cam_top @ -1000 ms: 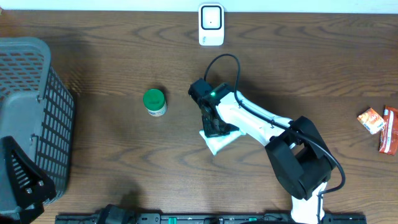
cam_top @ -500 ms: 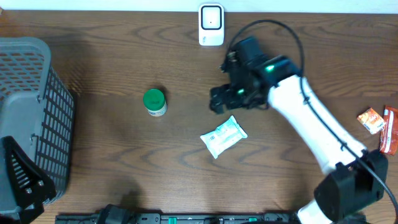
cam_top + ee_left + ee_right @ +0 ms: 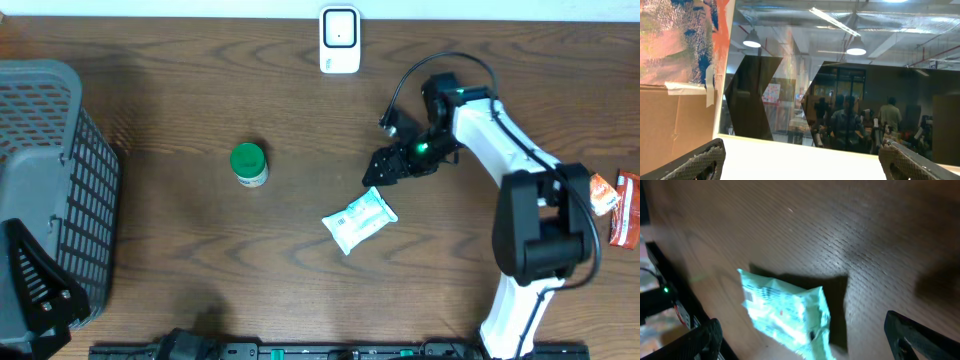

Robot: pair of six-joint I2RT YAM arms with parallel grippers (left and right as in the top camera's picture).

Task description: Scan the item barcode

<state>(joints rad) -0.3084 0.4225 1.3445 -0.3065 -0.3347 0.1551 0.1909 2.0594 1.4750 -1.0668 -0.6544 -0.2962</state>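
The grey plastic mesh basket [image 3: 50, 170] runs off the overhead view's left edge. A red-and-white foil packet [image 3: 628, 208] is cut by the right edge, its print too small to read. In the right wrist view the pale green-and-white soft pouch [image 3: 785, 312] is blurred, its lower end cropped and its label unreadable. Only the tips of the left fingers [image 3: 695, 162] and right fingers [image 3: 700, 340] show, at the bottom corners.

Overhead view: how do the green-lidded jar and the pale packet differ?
The green-lidded round jar stands upright; the pale flat plastic packet lies askew. The jar is round; the packet is rectangular. The jar's top is plain green; the packet carries teal print. Both rest on the brown wooden table.
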